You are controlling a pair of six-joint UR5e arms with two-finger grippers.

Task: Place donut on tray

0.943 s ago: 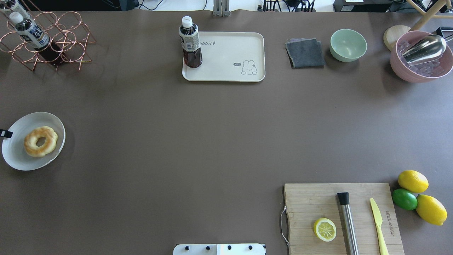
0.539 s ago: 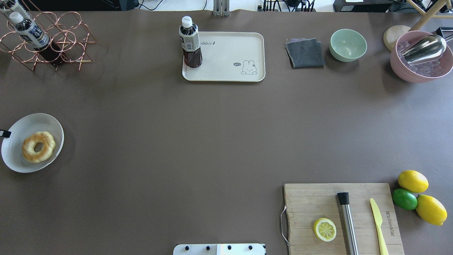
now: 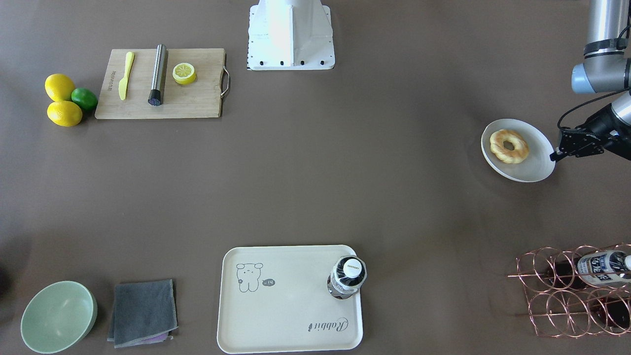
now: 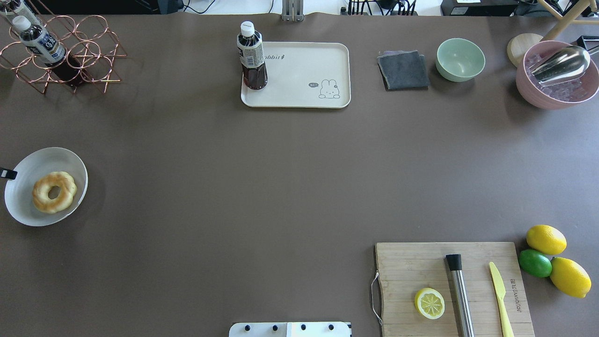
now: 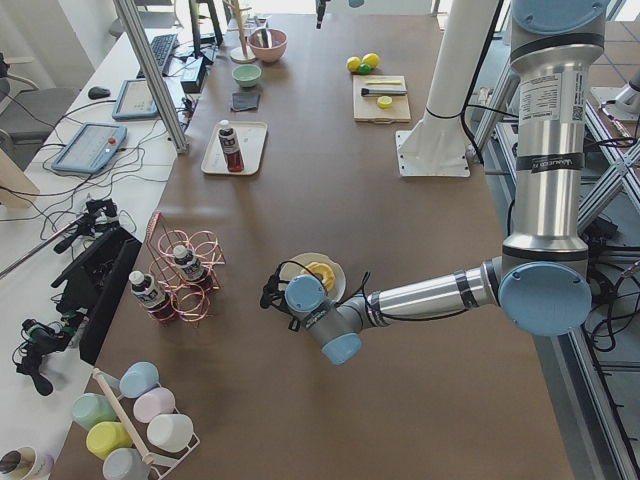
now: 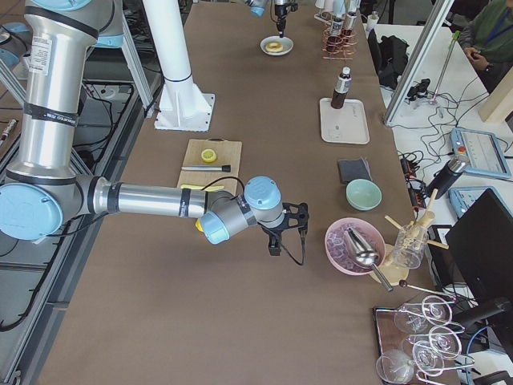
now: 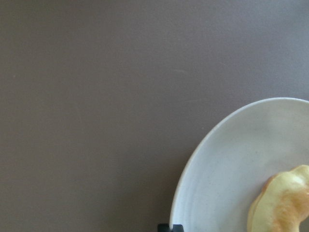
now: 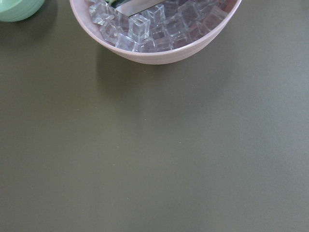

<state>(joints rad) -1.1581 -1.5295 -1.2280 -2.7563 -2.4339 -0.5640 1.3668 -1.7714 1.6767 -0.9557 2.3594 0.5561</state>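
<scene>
I am seeing the donut [image 4: 53, 192] lying flat on a round white plate [image 4: 28, 164] at the left edge of the overhead view, low of the plate's centre. The tray [image 4: 304, 70] is sitting well apart from it, at top centre. A dark drink bottle [image 4: 252, 56] is standing upright in the tray's upper left corner, and the cartoon animal is showing in the lower right.

At the upper right a pink bowl [image 4: 557, 100] is holding ice cubes and a metal scoop [image 4: 561, 63]. A green bowl [image 4: 460, 59] and a folded grey cloth [image 4: 403, 70] are sitting between it and the tray. A copper wire rack [image 4: 70, 51] at the upper left is holding bottles.

The left end effector [image 3: 557, 156] is sitting at the plate's rim on the right edge of the front-facing view. It is nearly closed, gripping the rim. The right end effector [image 6: 276, 241] is hanging near the pink bowl in the right-side view, and it is wide open.

A wide stretch of brown worktop [image 4: 234, 178] is lying between the plate and the tray. A cutting board [image 4: 412, 267] with a half lemon [image 4: 429, 303] is sitting at the lower right.
</scene>
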